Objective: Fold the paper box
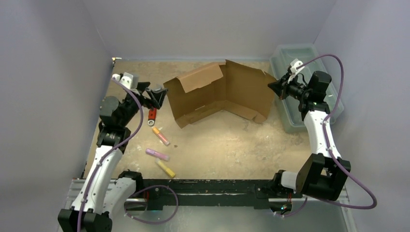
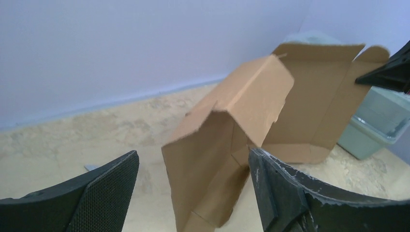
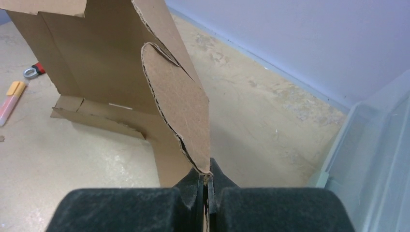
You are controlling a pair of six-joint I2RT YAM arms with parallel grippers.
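The paper box (image 1: 222,94), a brown die-cut cardboard sheet, stands half folded on its edge at the back middle of the table, its panels forming a wide V. My right gripper (image 1: 274,87) is shut on the rounded tab at the box's right end (image 3: 179,101), the cardboard pinched between the fingertips (image 3: 207,176). My left gripper (image 1: 157,96) hovers at the box's left end with its jaws wide apart (image 2: 192,159). The box's left panel (image 2: 227,140) shows beyond and between the fingers, untouched by them.
A pale-green translucent bin (image 1: 309,82) sits at the right, just behind my right gripper (image 3: 382,159). Left of the box lie a red item (image 1: 152,114), an orange-pink marker (image 1: 161,136), a purple marker (image 1: 157,154) and a yellow marker (image 1: 166,168).
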